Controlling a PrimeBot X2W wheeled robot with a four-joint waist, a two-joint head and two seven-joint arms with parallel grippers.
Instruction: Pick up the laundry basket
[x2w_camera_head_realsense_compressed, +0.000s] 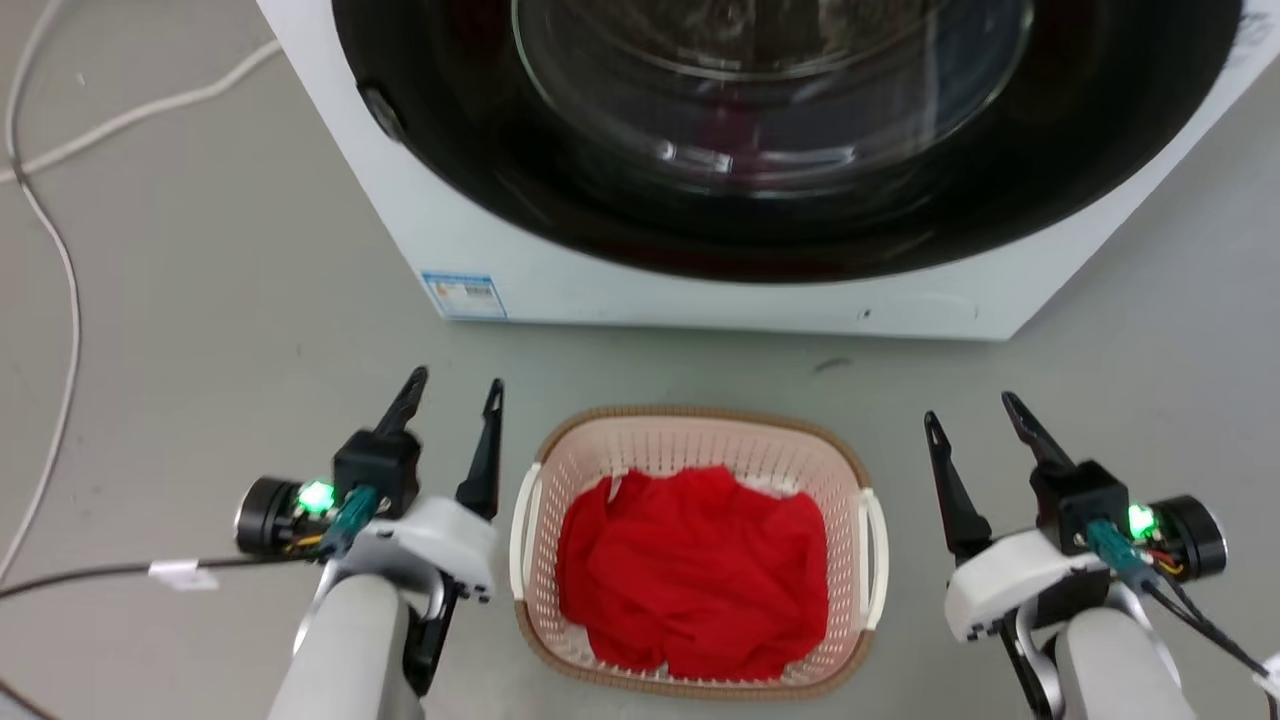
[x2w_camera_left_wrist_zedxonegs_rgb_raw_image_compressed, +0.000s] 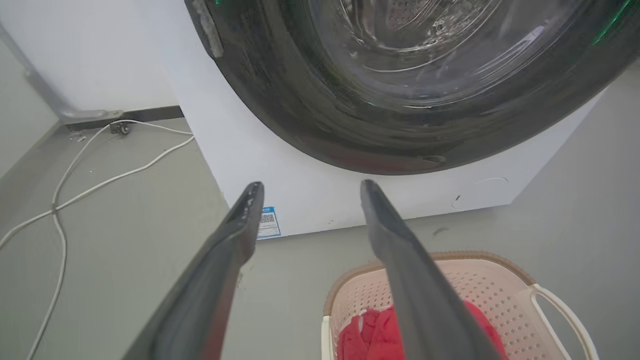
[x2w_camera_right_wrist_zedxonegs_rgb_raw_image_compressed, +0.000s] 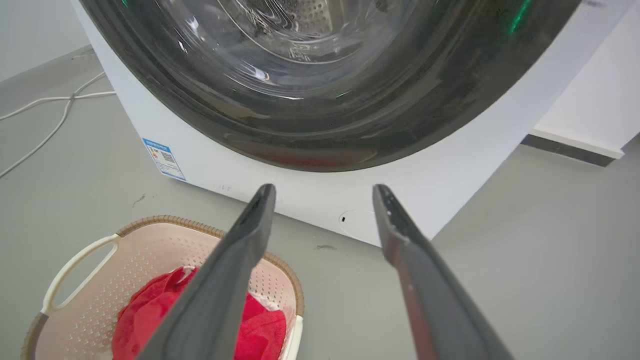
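The laundry basket (x2w_camera_head_realsense_compressed: 690, 440) stands on the grey floor in front of the washer, pale pink with a brown rim and white side handles, and holds a red cloth (x2w_camera_head_realsense_compressed: 695, 570). My left gripper (x2w_camera_head_realsense_compressed: 455, 385) hovers open just left of the basket, nothing between its fingers. On the other side my right gripper (x2w_camera_head_realsense_compressed: 970, 408) is open too, a little right of the basket and apart from it. In the left wrist view the basket (x2w_camera_left_wrist_zedxonegs_rgb_raw_image_compressed: 480, 280) lies low right of my left gripper (x2w_camera_left_wrist_zedxonegs_rgb_raw_image_compressed: 310, 186). In the right wrist view the basket (x2w_camera_right_wrist_zedxonegs_rgb_raw_image_compressed: 150, 245) lies low left of my right gripper (x2w_camera_right_wrist_zedxonegs_rgb_raw_image_compressed: 324, 189).
A white front-loading washer (x2w_camera_head_realsense_compressed: 700, 290) with a dark round door stands close behind the basket. White cables (x2w_camera_head_realsense_compressed: 60, 260) trail over the floor at the left. A dark cable (x2w_camera_head_realsense_compressed: 100, 575) runs to my left arm. A wall with a skirting (x2w_camera_right_wrist_zedxonegs_rgb_raw_image_compressed: 570, 147) rises right of the washer.
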